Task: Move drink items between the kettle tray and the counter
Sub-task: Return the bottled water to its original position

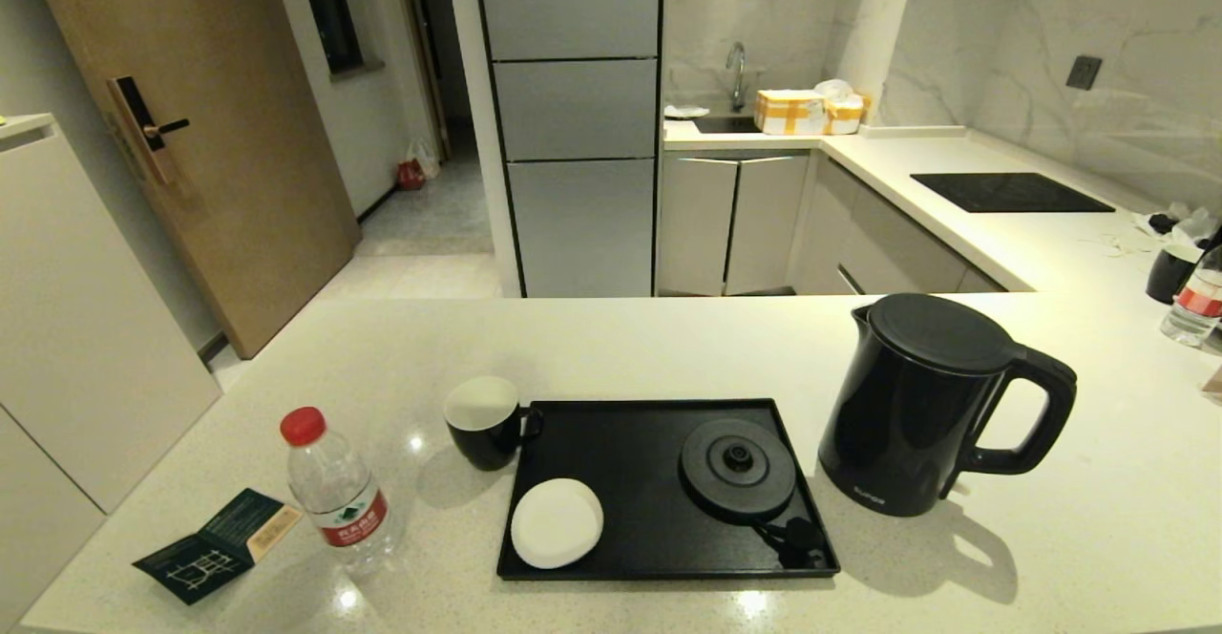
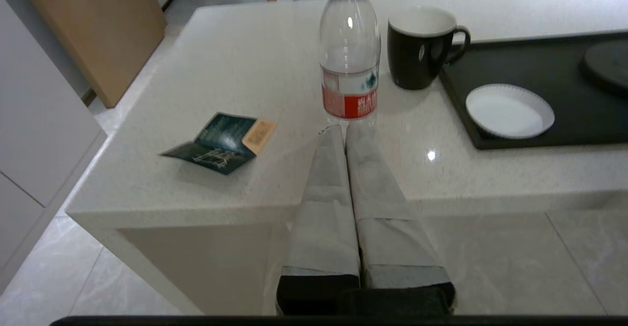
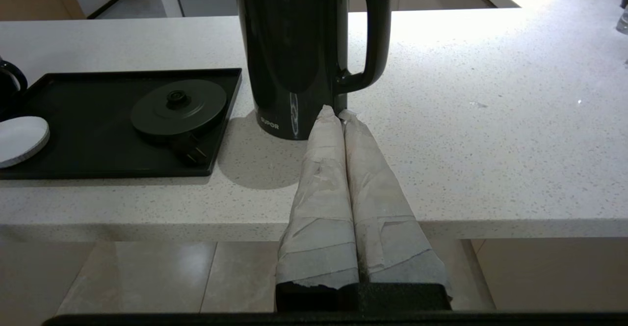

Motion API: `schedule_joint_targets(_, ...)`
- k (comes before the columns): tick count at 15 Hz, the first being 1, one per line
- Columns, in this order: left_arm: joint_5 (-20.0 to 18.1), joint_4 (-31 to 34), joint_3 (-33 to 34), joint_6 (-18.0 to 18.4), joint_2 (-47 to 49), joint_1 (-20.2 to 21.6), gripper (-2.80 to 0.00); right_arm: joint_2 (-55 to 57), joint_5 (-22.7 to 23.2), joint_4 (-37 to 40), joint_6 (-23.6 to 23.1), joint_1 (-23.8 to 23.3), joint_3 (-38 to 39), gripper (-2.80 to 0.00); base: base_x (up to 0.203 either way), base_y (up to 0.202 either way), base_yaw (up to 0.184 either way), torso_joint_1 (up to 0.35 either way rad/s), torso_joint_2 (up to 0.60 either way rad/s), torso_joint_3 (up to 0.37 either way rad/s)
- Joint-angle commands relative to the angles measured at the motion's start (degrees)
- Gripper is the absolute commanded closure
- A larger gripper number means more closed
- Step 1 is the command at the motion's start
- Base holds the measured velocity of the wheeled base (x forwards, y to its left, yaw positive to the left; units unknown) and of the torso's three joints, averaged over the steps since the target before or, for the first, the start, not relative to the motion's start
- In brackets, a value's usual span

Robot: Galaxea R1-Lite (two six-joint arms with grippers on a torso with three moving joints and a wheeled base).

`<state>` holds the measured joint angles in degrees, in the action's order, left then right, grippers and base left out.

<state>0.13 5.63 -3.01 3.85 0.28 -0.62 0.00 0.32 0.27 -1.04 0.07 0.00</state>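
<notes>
The black kettle (image 1: pixel 921 403) (image 3: pixel 299 46) stands on the counter (image 1: pixel 668 348) just right of the glossy black tray (image 1: pixel 621 481) (image 3: pixel 88 134). The black mug (image 1: pixel 485 421) (image 2: pixel 419 46) sits on the counter touching the tray's far left corner. Left of it stands the red-capped bottle (image 1: pixel 336 491) (image 2: pixel 349 56). My left gripper (image 2: pixel 345 128) is shut and empty, held off the counter's near edge, pointing at the bottle. My right gripper (image 3: pixel 338 113) is shut and empty, off the near edge, pointing at the kettle's base. Neither arm shows in the head view.
On the tray lie the round kettle base disc (image 1: pixel 737 469) with its plug and a white round dish (image 1: pixel 557 522). A dark folded leaflet (image 1: pixel 218 544) lies at the near left. A second mug (image 1: pixel 1172 271) and bottle (image 1: pixel 1193 305) stand at the far right; the hob (image 1: pixel 1010 192) lies beyond.
</notes>
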Motion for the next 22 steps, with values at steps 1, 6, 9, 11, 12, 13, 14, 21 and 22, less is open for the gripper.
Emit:
schedule_joint_targets(1,0.01,2.8,-6.12,-0.48,3.67,0.03,0.0,0.05,0.06,0.0,-0.02,0.01,0.09,0.0,0.0,0.0,0.0,0.0,0.0,0.0)
schedule_joint_targets(6,-2.09,13.83,-23.36,-3.75,27.65,-0.21,0.0,0.05,0.03,0.0,-0.02,0.01,0.09,0.0,0.0,0.0,0.0,0.0,0.0,0.0)
schedule_joint_targets(9,-4.95,5.61,-23.01,-4.6,40.73,-0.37,0.0,0.09,0.03,0.0,-0.02,0.01,0.09,0.0,0.0,0.0,0.0,0.0,0.0,0.0)
schedule_joint_targets(11,-6.53,-3.31,-20.54,-4.76,49.29,-0.38,0.0,0.09,0.03,0.0,-0.02,0.01,0.09,0.0,0.0,0.0,0.0,0.0,0.0,0.0)
schedule_joint_targets(12,-7.42,-8.18,-19.17,-4.85,55.06,-0.37,0.0,0.09,0.03,0.0,-0.02,0.01,0.09,0.0,0.0,0.0,0.0,0.0,0.0,0.0)
schedule_joint_targets(13,-8.69,-14.41,-17.14,-4.86,60.46,-0.39,0.0,0.09,0.03,0.0,-0.02,0.01,0.09,0.0,0.0,0.0,0.0,0.0,0.0,0.0)
schedule_joint_targets(14,-9.86,-19.83,-15.41,-4.88,64.65,-0.4,0.0,0.08,0.03,0.0,-0.02,0.01,0.09,0.0,0.0,0.0,0.0,0.0,0.0,0.0)
schedule_joint_targets(21,-11.37,-56.83,-6.08,-4.37,88.12,-0.37,-2.8,0.09,0.03,0.0,-0.02,0.01,0.09,0.0,0.0,0.0,0.0,0.0,0.0,0.0)
schedule_joint_targets(22,-10.2,-62.53,-3.63,-3.99,90.45,-0.36,-2.8,0.09,0.03,0.0,-0.02,0.01,0.09,0.0,0.0,0.0,0.0,0.0,0.0,0.0)
